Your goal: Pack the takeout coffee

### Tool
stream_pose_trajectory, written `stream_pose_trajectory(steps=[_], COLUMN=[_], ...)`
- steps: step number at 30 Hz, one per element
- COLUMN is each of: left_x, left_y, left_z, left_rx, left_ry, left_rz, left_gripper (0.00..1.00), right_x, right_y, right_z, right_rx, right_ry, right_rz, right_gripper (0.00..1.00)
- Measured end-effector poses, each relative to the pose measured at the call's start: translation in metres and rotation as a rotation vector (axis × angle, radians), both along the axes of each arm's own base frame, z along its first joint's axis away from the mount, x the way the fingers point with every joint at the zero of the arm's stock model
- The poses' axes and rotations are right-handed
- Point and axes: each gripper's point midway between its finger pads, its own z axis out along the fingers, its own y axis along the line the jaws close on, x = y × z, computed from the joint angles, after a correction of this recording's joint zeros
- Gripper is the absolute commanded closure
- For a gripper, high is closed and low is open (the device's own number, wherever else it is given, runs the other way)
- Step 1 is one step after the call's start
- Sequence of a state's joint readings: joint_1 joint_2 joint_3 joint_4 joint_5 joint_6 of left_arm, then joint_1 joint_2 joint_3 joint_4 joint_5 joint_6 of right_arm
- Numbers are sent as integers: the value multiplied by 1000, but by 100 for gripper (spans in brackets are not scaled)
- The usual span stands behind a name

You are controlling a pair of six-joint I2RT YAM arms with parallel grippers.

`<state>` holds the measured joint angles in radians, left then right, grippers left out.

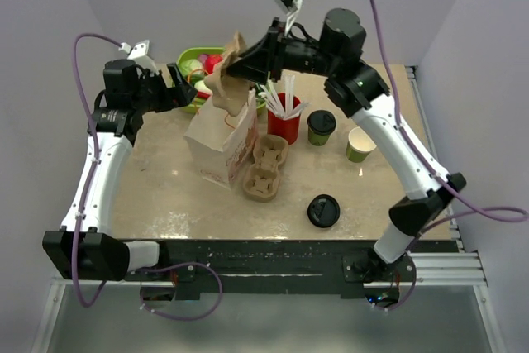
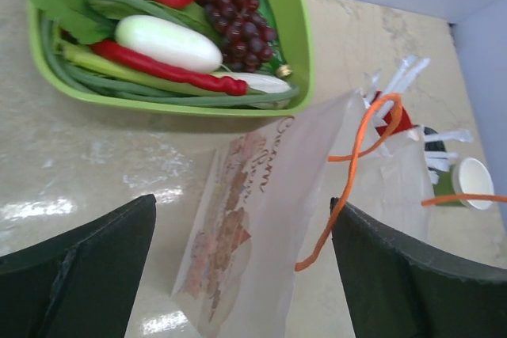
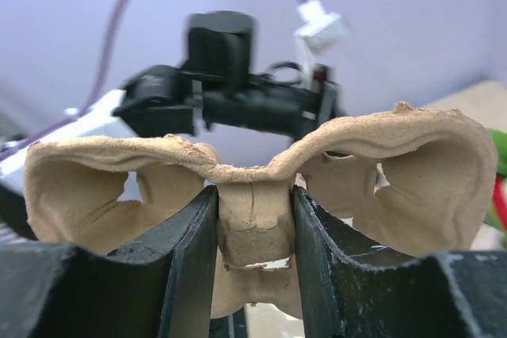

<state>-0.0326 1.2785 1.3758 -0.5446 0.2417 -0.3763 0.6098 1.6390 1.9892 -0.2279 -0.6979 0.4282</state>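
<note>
Carrier (image 3: 428, 164) held above bag (image 1: 221, 142)
The right gripper (image 3: 253, 219) is clamped on the carrier's centre post. The left gripper (image 2: 242, 223) gapes wide beside the bag, holding nothing. The lidded cup (image 1: 321, 127) stands on the bench (image 1: 165, 196) just right of the red cup (image 1: 283, 124), with an open cup (image 1: 359, 145) beside it and a loose lid (image 1: 323, 211) nearer the front edge.

Top external: fixed high behind both arm bases, tilted down and forward; distant, covers the whole beige tabletop (image 1: 165, 196).
Left wrist: over the far-left table area, aimed steeply down; near the white printed paper bag (image 2: 238, 235) and the green plastic vegetable tray (image 2: 301, 45).
Right wrist: roughly level, facing the left arm; very close to the raised brown moulded cardboard cup carrier (image 3: 253, 211).
Shared: bag and tray appear in top external and left wrist; carrier in top external and right wrist.
</note>
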Motion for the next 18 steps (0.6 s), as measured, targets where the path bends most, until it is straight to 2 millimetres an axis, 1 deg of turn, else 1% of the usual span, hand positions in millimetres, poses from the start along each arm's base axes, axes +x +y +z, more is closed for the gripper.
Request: stream_pose_trajectory(steps=[2, 3, 5, 6, 8, 10, 11, 12, 14, 18], left_x=[0, -1, -1, -1, 0, 2, 3, 4, 5, 4], left_y=[-9, -14, -21, -24, -29, -32, -32, -32, -33, -37], left_z=[-5, -6, -5, -3, 1, 2, 1, 0, -1, -3], left_rx=[-42, -57, -85, -97, -117, -132, -136, -144, -157, -173], left_ry=[-5, -10, -23, -28, -44, -50, -51, -50, -47, -45], left_rz=[-61, -89, -130, -148, -182, -206, -220, -225, -242, -279], left_gripper=[14, 27, 42, 55, 64, 79, 86, 95, 100, 100], right_x=[-5, -7, -8, -8, -5, 0, 3, 5, 9, 19], right_y=[19, 27, 42, 50, 62, 74, 79, 84, 90, 96], right_z=[1, 0, -9, -15, -30, -48, -58, -69, -87, -124], right_rx=[10, 13, 9, 4, -11, -32, -46, -63, -88, -162], right_ry=[19, 31, 70, 92, 138, 186, 212, 243, 289, 383], right_rz=[92, 129, 192, 218, 252, 273, 278, 282, 291, 268], right_gripper=[59, 59, 59, 59, 59, 59, 59, 60, 61, 61])
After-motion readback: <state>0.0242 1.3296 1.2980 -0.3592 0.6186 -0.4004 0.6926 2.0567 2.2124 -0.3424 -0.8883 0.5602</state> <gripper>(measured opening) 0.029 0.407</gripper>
